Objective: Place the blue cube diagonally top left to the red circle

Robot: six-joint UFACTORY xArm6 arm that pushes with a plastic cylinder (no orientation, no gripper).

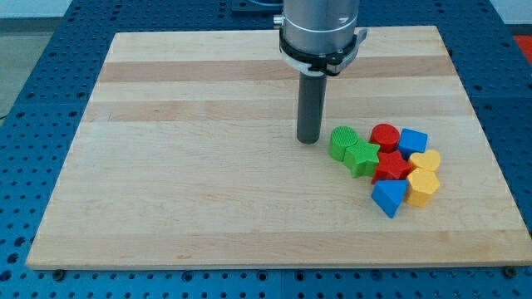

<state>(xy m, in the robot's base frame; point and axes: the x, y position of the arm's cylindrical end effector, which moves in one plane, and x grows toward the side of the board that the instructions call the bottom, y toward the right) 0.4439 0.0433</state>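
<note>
The blue cube [413, 141] lies at the right of the wooden board [199, 166], touching the right side of the red circle [384, 137]. Both are at the top of a tight cluster of blocks. My tip [309, 140] rests on the board just left of the cluster, a short gap from the green round block [341, 141]. It touches no block.
The cluster also holds a green star [362, 157], a red star [391, 168], a yellow heart [426, 160], a yellow hexagon [421, 187] and a blue triangle [388, 198]. The board's right edge is close to the cluster.
</note>
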